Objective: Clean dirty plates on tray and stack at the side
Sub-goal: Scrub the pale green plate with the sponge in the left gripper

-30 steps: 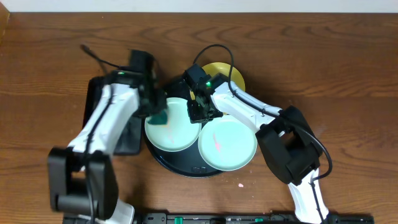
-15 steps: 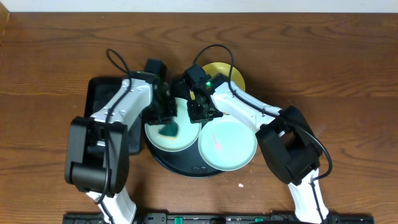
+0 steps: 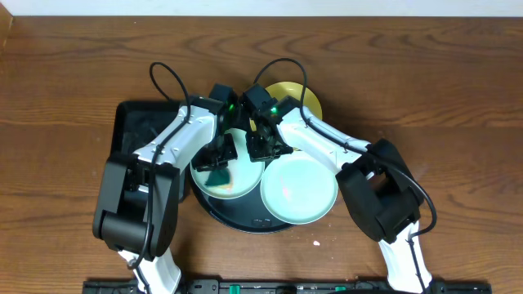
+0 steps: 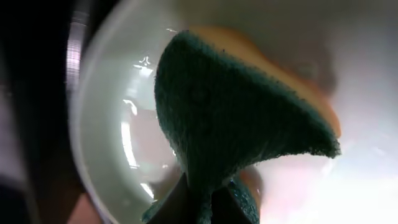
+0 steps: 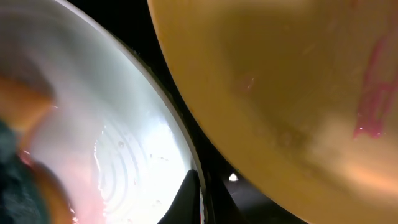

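Note:
The round black tray (image 3: 241,219) holds two pale mint-blue plates, a left one (image 3: 239,184) and a right one (image 3: 299,189), with the pale yellow plate (image 3: 304,99) at its far edge. My left gripper (image 3: 219,162) is shut on a teal sponge (image 3: 218,175) with an orange backing and presses it onto the left plate; the sponge fills the left wrist view (image 4: 230,118) over the plate (image 4: 109,124). My right gripper (image 3: 265,147) is shut on the left plate's right rim (image 5: 186,149). The yellow plate (image 5: 280,93) shows a reddish smear.
A smaller rectangular black tray (image 3: 139,131) lies left of the round tray, partly under my left arm. Brown wooden table (image 3: 458,98) surrounds everything. A small pale speck (image 3: 316,242) lies on the table in front of the round tray.
My left gripper carried the sponge down and toward the left plate's near side. The right gripper stayed on the plate's rim. The reddish smear on the right plate still shows.

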You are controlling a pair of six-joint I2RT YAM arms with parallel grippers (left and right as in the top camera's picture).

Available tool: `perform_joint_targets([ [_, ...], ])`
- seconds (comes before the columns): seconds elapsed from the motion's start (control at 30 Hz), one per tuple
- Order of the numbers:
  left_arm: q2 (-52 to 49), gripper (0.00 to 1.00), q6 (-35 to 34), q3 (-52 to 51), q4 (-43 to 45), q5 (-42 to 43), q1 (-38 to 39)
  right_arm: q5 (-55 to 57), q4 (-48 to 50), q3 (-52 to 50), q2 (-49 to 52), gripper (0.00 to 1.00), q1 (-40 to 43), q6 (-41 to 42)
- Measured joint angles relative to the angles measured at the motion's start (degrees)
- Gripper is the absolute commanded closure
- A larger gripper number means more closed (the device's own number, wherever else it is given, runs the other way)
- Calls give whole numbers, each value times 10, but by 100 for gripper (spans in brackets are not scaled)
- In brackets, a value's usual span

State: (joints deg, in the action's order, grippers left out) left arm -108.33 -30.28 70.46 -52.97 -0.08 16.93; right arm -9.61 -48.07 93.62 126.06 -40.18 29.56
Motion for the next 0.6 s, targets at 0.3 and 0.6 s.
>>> perform_joint_targets([
  [0.3, 0, 93, 8, -1, 91, -47, -4, 0, 3, 0, 0, 99, 0, 4],
  [0.6, 0, 93, 184, -1, 90, 173, -22, -2, 3, 0, 0, 99, 2, 9],
])
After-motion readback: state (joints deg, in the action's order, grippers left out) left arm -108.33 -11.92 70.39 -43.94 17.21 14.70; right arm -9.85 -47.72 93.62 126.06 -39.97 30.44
